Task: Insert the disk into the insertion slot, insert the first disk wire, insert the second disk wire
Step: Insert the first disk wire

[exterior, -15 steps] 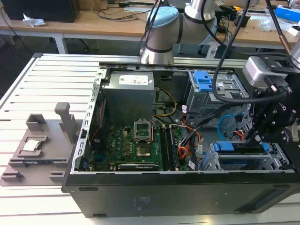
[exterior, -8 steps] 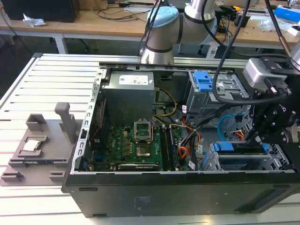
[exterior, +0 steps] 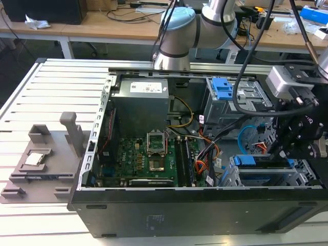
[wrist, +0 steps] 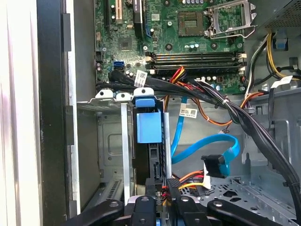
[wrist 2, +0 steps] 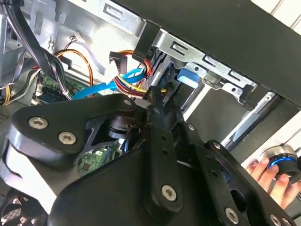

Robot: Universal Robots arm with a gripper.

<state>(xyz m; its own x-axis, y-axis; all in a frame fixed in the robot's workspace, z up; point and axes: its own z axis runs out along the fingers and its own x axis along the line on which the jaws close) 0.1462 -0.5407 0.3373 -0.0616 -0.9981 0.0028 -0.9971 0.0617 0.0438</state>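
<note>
Robot claw (wrist: 161, 200) at the drive cage of an open computer case (exterior: 154, 205) on a slatted worktop (exterior: 46, 92).

In the exterior view the insertion slot (exterior: 230, 177) sits at about 4 o'clock from the green motherboard (exterior: 143, 159). The disk (exterior: 247, 160) lies inside it, with its blue carrier tab at the open end. The claw is closed on the dark plug of the first disk wire (wrist: 190, 178), a bundle of orange, red and black strands, held right against the disk's end. The second disk wire (wrist: 207, 143), flat and light blue, loops just beside it, its small dark plug apart from the disk. A person's hand (wrist 2: 263, 178) rests on a round blue-ringed knob (wrist 2: 282, 162).
</note>
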